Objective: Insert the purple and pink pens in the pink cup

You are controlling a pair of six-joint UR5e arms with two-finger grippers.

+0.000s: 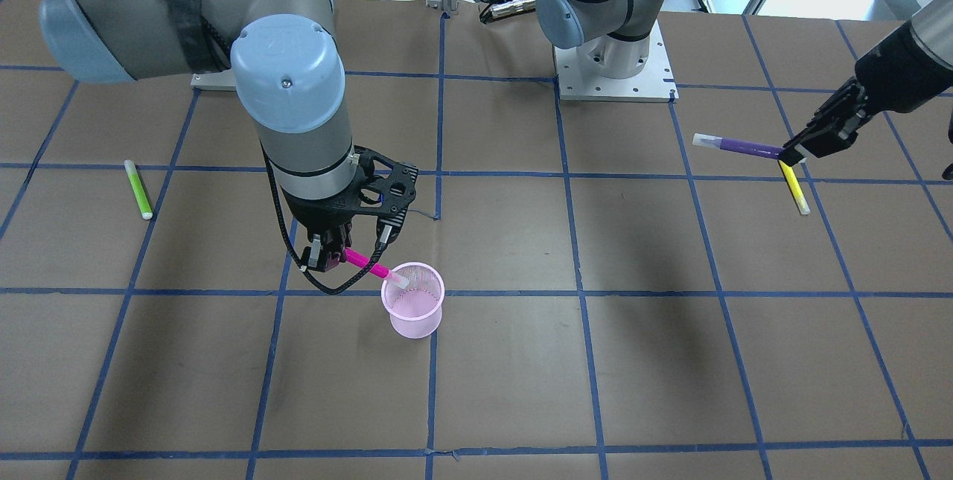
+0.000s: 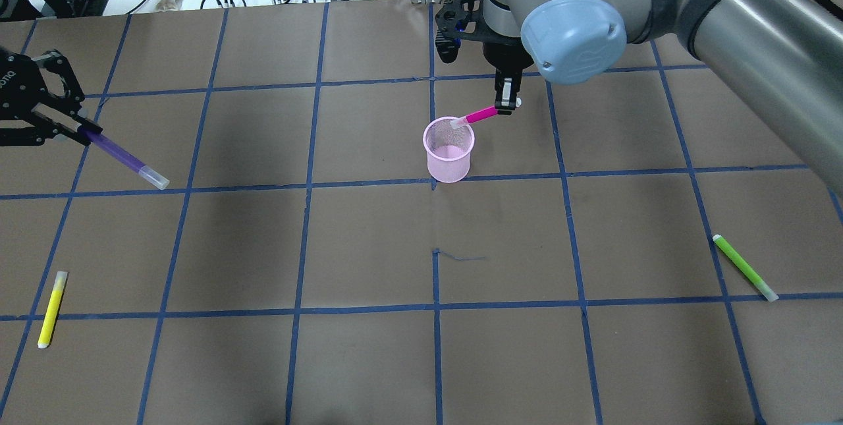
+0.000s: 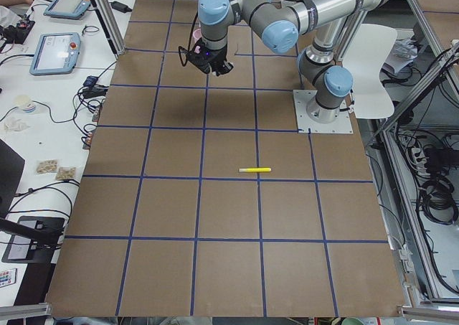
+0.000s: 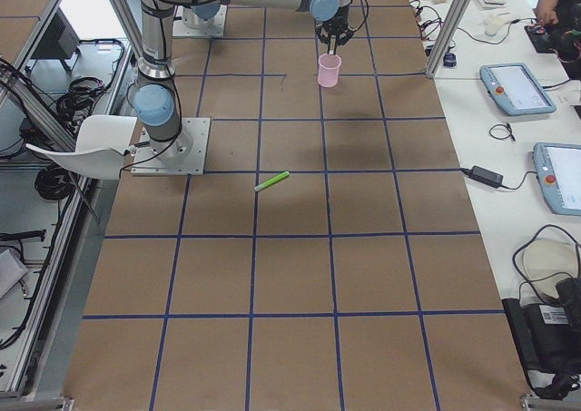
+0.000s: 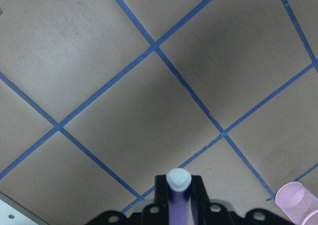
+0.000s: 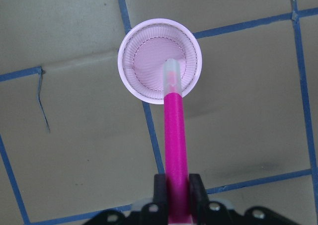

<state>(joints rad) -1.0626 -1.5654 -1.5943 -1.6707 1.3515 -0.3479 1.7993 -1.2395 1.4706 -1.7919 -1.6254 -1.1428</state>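
The pink mesh cup [image 2: 449,150] stands upright near the table's middle; it also shows in the front view [image 1: 413,308] and the right wrist view [image 6: 160,61]. My right gripper [image 2: 504,107] is shut on the pink pen [image 2: 475,116], held slanted with its clear cap over the cup's rim; the front view shows the pen [image 1: 368,265] and the gripper [image 1: 333,255]. My left gripper [image 2: 78,128] is shut on the purple pen [image 2: 123,158], held above the table far left of the cup. In the left wrist view the purple pen [image 5: 177,192] points away from the camera.
A yellow pen [image 2: 51,308] lies on the table at the near left and a green pen [image 2: 744,267] at the near right. Blue tape lines grid the brown table. Cables lie beyond the far edge.
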